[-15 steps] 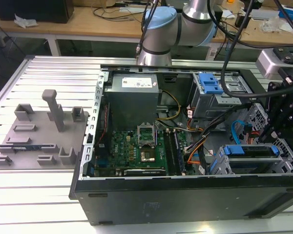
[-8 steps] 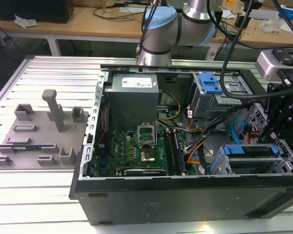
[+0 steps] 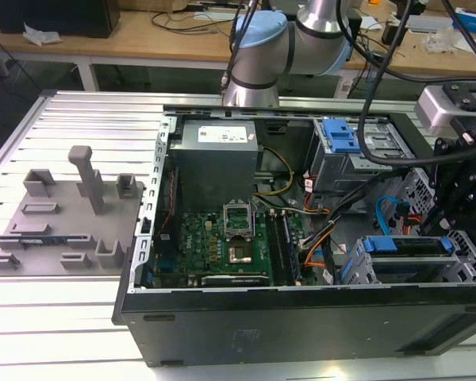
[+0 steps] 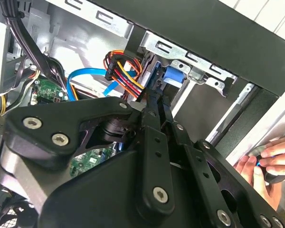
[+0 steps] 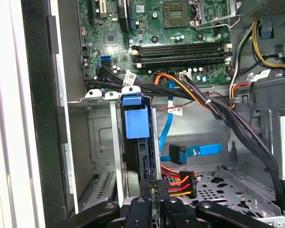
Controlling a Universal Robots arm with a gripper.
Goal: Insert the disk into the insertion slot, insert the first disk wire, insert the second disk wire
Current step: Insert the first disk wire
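Where disk (image 5: 135,122) stands in slot (image 5: 102,140), pincer (image 5: 155,194) sits nr its edge.

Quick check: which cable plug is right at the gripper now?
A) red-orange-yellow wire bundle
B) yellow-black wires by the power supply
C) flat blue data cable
A: in the first wrist view the plug of the red-orange-yellow wire bundle sits right at the gripper, while the flat blue data cable lies apart from it.

disk (image 3: 404,244): blue-framed, on edge, seated in insertion slot (image 3: 351,274) | slot: grey metal cage
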